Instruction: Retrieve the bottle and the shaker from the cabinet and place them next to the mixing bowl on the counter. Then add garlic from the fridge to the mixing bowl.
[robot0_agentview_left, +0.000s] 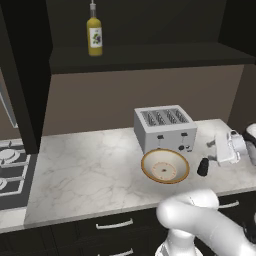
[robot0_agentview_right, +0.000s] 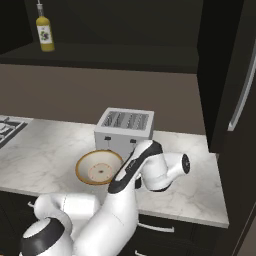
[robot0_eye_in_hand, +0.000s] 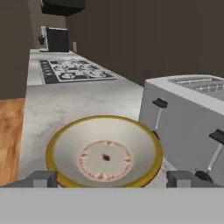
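The yellow bottle stands upright on the open cabinet shelf above the counter. The mixing bowl, yellow-rimmed and empty, sits on the marble counter in front of the toaster. A small dark shaker stands on the counter just right of the bowl, apart from its rim. My gripper hovers low right beside the shaker, pointing at the bowl, open, with nothing between its fingertips. In the right base view my own arm hides the shaker. The garlic is out of view.
A silver four-slot toaster stands right behind the bowl. A stovetop lies at the counter's left end. A tall dark door with a long grey handle closes off the counter's right end.
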